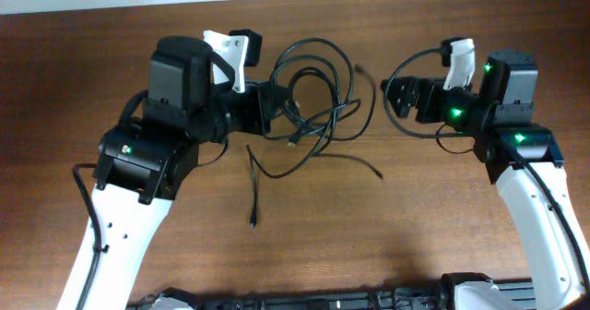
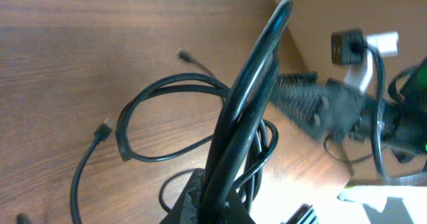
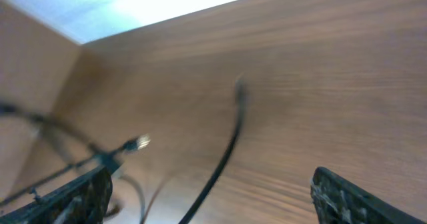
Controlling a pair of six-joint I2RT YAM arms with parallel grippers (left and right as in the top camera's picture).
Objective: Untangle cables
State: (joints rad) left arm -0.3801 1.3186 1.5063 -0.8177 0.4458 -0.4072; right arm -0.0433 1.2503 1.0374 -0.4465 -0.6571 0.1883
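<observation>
Overhead view bright and even, thin soft shadows beside the cables (image 1: 318, 116) on the brown table (image 1: 369, 245), left wrist view has shiny glints on the cables up close, right wrist view blurry all over, white glare at its top.

I see the table (image 1: 304, 245) as brown wood grain, smooth with a soft sheen. The cables (image 2: 248, 84) have glossy black plastic sheaths that catch the light; one plug end (image 3: 141, 142) glints like bare metal. The fingers (image 3: 347, 199) of the right gripper (image 1: 391, 95) look matt black and rough-toothed. The arm covers (image 1: 129, 245) read as smooth white plastic.
</observation>
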